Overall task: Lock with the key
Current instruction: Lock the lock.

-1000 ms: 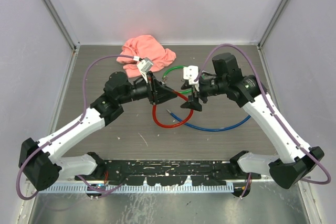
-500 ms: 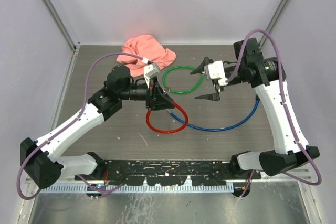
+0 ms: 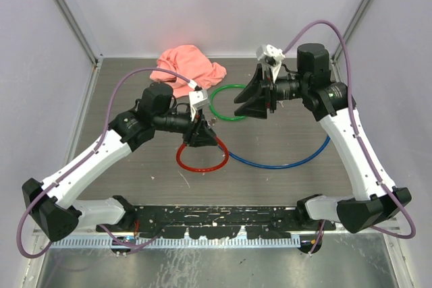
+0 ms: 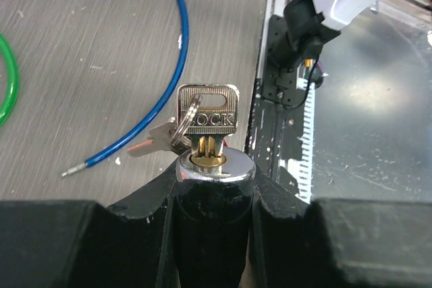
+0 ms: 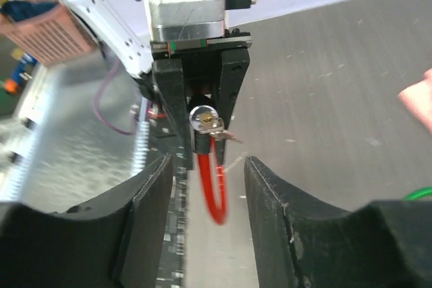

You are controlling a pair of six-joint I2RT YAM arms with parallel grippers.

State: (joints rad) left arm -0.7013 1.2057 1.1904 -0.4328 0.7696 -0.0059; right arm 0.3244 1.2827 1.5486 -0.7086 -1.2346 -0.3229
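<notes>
Clamping the lock (image 4: 216,166) by its black barrel, the left end effector (image 3: 201,134) holds it near the middle of the surface (image 3: 270,187), round chrome face outward. The key (image 4: 208,109), flat silver metal stamped "LOCK", sits in the brass keyway. A second key on its ring hangs at 8 o'clock, half hidden. The glossy red cable (image 5: 214,193) loops from the barrel, blurred in the right wrist view. At 2 o'clock from the lock, the right end effector (image 3: 248,99) is released, fingers spread, grasping nothing. A green cable (image 3: 226,119) ring, a blue cable (image 4: 182,45) and a crumpled pink cloth (image 3: 185,62) lie on the brushed grey surface.
</notes>
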